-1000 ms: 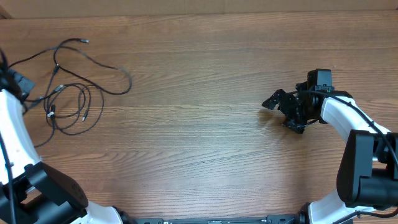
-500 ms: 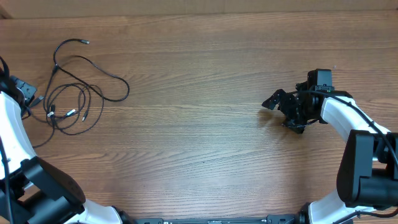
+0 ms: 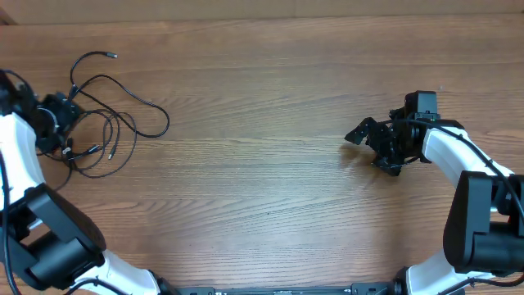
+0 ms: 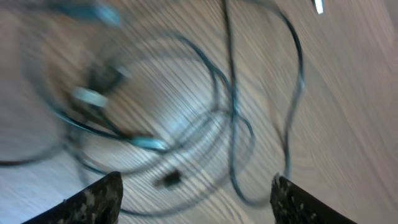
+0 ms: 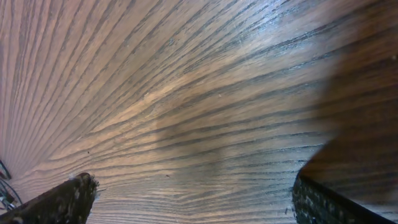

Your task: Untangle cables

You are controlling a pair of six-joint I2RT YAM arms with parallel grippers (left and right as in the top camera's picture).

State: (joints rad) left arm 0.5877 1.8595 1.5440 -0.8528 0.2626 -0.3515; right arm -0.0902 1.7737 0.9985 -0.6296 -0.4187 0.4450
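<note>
Brown wood grain runs across the whole table (image 3: 262,205) seen from overhead. The cables (image 3: 115,123) lie at its far left, thin black cords in a loose tangle of overlapping loops, with one strand curving up and away to a small grey plug tip (image 3: 110,55). The left gripper (image 3: 64,111) sits right at the left edge of that tangle, over the loops; from this height I cannot tell whether it touches them. The right gripper (image 3: 372,146) is well apart from all this, on the right half of the table, low over bare wood.

The left wrist view is badly blurred. Its two fingertips (image 4: 99,196) show at the bottom corners, set wide apart, and nothing is pinched between them. Below the left gripper (image 4: 196,199) the cables (image 4: 230,112) cross in several rings on the wood, with a pale plug (image 4: 90,96) smeared at the left.

The right wrist view is sharp. The right gripper (image 5: 193,199) has its fingertips (image 5: 62,199) spread as wide as the frame, holding nothing, with only wood grain and a dark shadow (image 5: 360,112) beneath.
</note>
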